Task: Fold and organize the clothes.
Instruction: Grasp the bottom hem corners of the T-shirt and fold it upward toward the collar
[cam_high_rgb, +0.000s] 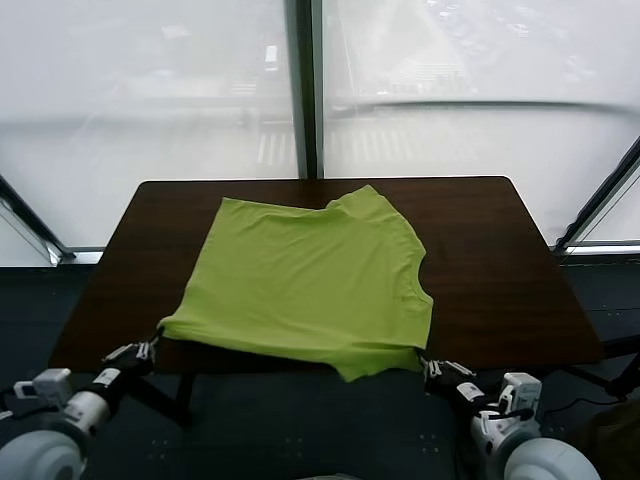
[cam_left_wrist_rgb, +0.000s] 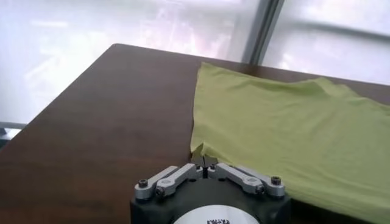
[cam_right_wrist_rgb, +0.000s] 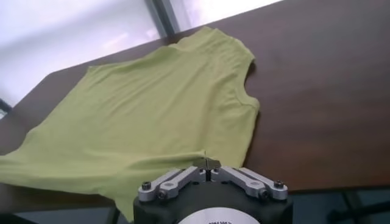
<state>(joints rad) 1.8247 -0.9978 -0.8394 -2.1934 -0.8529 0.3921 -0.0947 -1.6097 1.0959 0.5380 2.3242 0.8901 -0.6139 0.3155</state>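
Note:
The lime-green T-shirt (cam_high_rgb: 310, 280) lies spread on the dark brown table (cam_high_rgb: 500, 270), its near edge reaching over the table's front edge. My left gripper (cam_high_rgb: 153, 343) is at the shirt's near left corner; in the left wrist view it (cam_left_wrist_rgb: 205, 161) is shut, pinching that corner of the shirt (cam_left_wrist_rgb: 286, 134). My right gripper (cam_high_rgb: 425, 363) is at the near right corner; in the right wrist view it (cam_right_wrist_rgb: 207, 163) is shut on the shirt's edge (cam_right_wrist_rgb: 152, 115). The far right part of the shirt is bunched near the table's back edge.
Bare table shows to the left (cam_left_wrist_rgb: 109, 122) and right (cam_right_wrist_rgb: 323, 91) of the shirt. A large window with a dark central pillar (cam_high_rgb: 303, 90) stands behind the table. Dark floor lies below the front edge, where both arms are.

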